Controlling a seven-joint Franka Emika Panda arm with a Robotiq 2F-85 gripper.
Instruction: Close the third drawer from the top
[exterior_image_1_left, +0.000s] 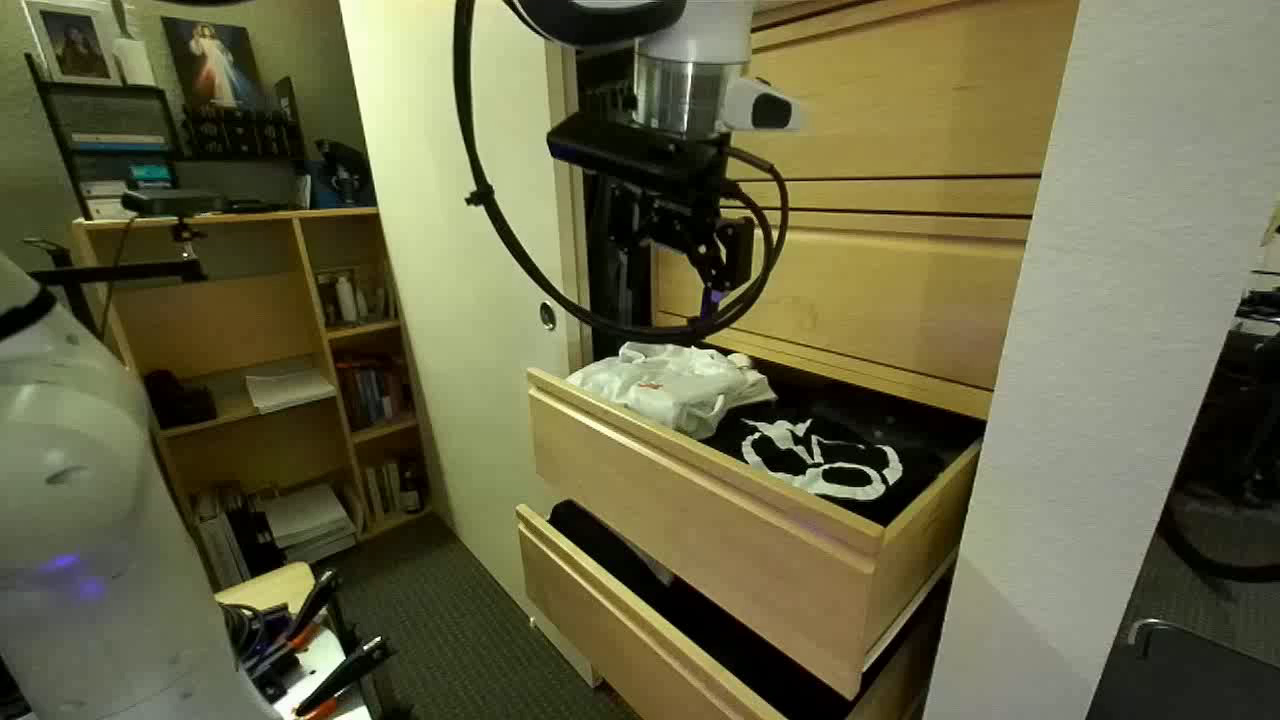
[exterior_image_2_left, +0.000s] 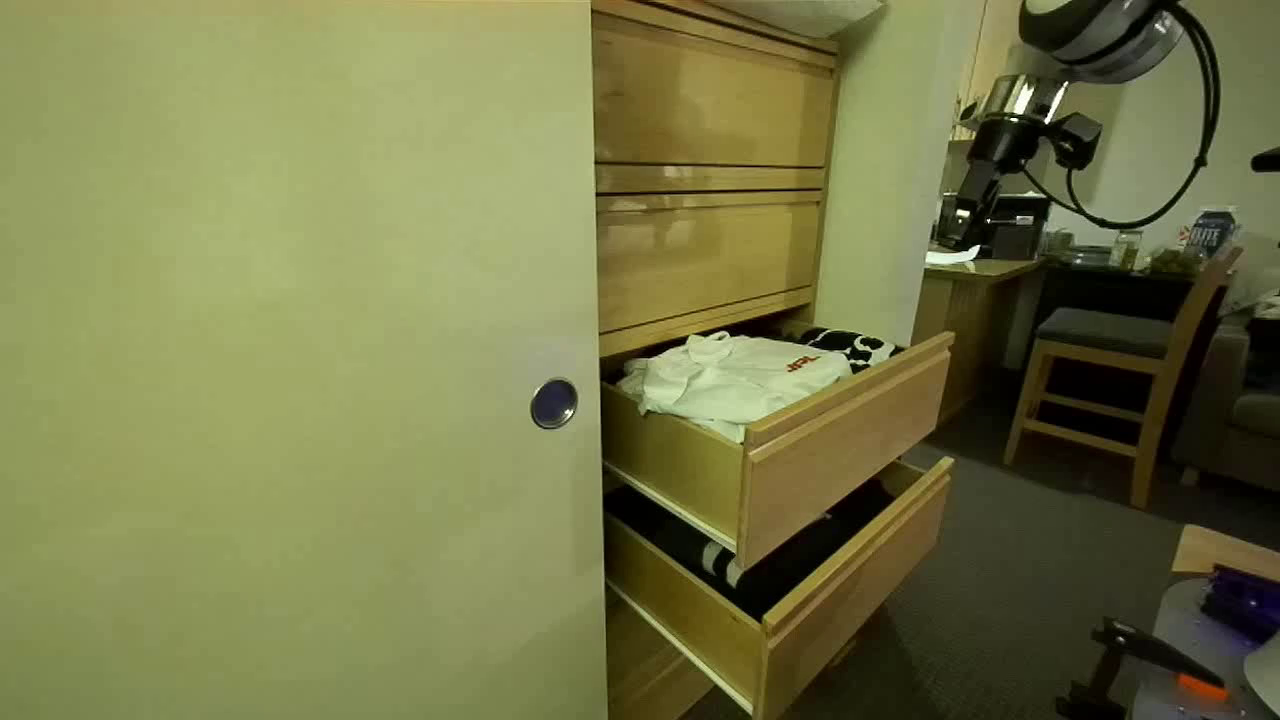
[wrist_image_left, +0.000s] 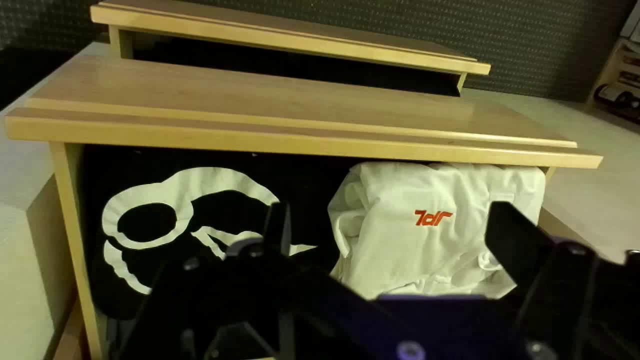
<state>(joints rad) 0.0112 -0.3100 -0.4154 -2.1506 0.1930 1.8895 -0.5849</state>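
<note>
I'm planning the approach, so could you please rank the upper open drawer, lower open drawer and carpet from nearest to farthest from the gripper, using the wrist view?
1. Upper open drawer, across mid-view.
2. Lower open drawer, beneath the upper one.
3. Carpet, below both, at the view's top.

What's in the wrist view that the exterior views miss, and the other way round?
Only the wrist view: a clear gap between the fingers of the gripper.
Only the exterior views: the robot arm, a round door pull and, in an exterior view, a chair.
Shared: the upper open drawer, the lower open drawer, white cloth, the gripper.
</note>
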